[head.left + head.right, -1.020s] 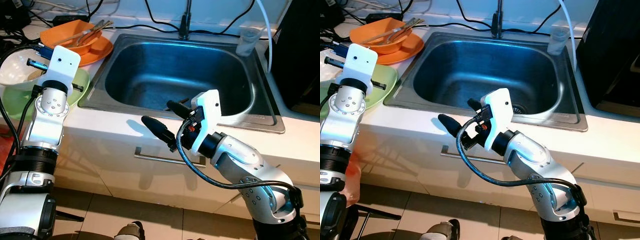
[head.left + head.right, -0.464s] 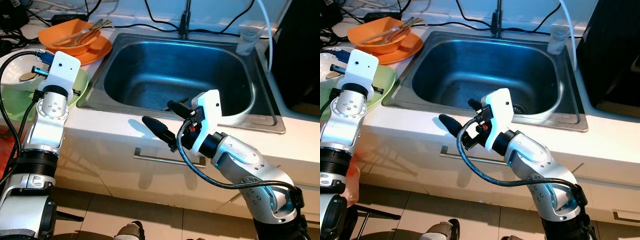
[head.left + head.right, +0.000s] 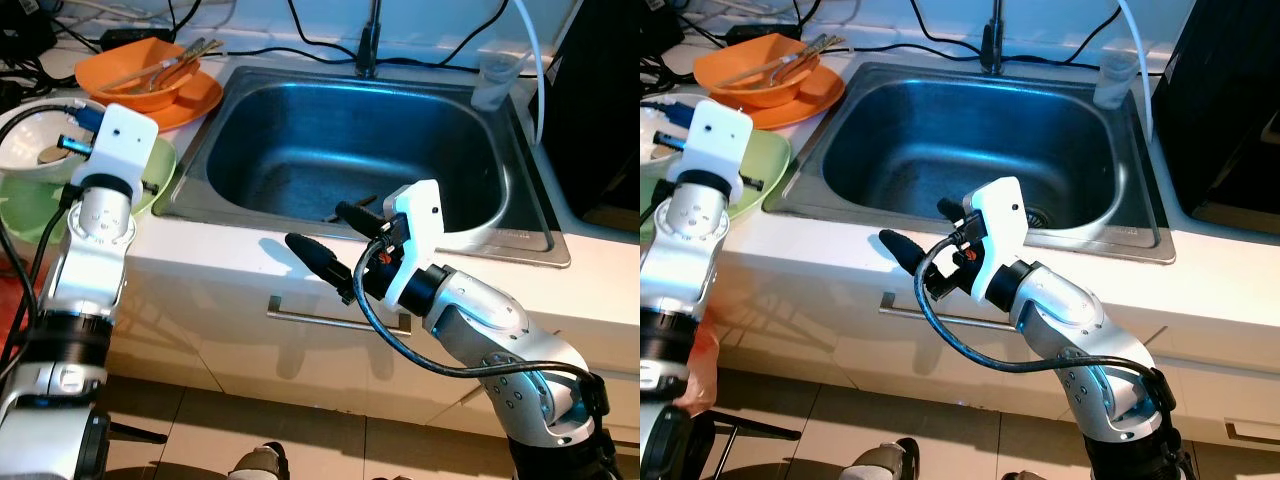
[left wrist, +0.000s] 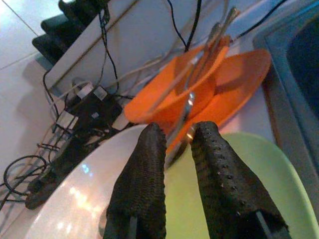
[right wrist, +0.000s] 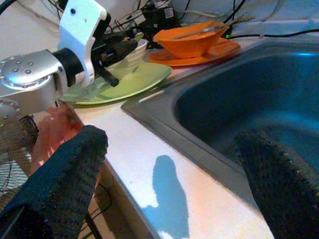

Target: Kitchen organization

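Note:
My left gripper [image 4: 174, 130] is at the white bowl [image 3: 28, 150], which rests on the green plate [image 3: 160, 168] left of the sink. Its two fingers [image 4: 144, 169] stand close together across the bowl's rim, one over the white inside and one over the plate. Behind them an orange bowl [image 3: 140, 72] with several utensils sits on an orange plate [image 3: 198, 100]. My right gripper [image 3: 318, 228] hangs open over the counter's front edge before the steel sink [image 3: 300, 140], with nothing between its fingers.
A faucet [image 3: 372, 40] and cables run along the back wall. A clear plastic cup [image 3: 495, 82] stands at the sink's back right corner, beside a black appliance [image 3: 600, 100]. A drawer handle [image 3: 320, 318] sits under the counter edge.
My left forearm has swung slightly to the left while its wrist stays at the white bowl. The right arm has kept still.

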You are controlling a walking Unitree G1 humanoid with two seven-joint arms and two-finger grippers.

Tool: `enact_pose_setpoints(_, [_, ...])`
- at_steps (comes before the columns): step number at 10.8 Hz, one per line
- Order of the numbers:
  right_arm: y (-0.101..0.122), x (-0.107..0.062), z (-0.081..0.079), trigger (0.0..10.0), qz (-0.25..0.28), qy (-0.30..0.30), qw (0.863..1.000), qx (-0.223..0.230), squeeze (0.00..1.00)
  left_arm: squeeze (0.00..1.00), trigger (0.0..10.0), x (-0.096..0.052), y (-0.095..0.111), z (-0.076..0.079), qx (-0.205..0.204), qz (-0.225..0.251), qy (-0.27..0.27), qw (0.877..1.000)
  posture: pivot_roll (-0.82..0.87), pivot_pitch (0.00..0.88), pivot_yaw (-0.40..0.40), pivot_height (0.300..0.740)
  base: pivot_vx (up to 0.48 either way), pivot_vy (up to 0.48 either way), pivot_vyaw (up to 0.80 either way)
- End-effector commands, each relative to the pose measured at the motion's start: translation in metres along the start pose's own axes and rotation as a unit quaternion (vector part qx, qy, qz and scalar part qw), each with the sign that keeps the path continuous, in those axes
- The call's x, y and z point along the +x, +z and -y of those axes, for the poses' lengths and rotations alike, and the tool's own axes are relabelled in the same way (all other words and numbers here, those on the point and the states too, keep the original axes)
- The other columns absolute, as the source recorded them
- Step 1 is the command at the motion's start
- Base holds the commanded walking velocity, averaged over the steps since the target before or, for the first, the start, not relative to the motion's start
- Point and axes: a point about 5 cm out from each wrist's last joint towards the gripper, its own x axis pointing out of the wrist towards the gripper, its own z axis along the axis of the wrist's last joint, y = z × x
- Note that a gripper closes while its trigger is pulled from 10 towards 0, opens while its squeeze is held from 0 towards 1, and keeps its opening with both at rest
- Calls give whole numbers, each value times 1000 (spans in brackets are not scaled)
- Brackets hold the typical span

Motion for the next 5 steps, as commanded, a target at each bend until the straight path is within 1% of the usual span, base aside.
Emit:
enact_pose_setpoints(1, [0,1,-1,10000,2,5,1000,-4,0,0,10000,-3,0,-2,-2,-3,-2,1000,104,133,1,740,0,0,0])
enact_pose_setpoints(3, [0,1,-1,10000,1,6,1000,-4,0,0,10000,-8,-3,-1,-3,-10,-6,1000,103,133,-1,740,0,0,0])
enact_pose_setpoints(4, [0,1,-1,10000,1,7,1000,-4,0,0,4824,-8,-4,-1,-6,-11,-7,1000,103,133,-2,740,0,0,0])
enact_pose_setpoints(5, [0,1,-1,10000,1,7,1000,-4,0,0,0,-8,-5,-1,-8,-13,-9,1000,103,133,-2,740,0,0,0])
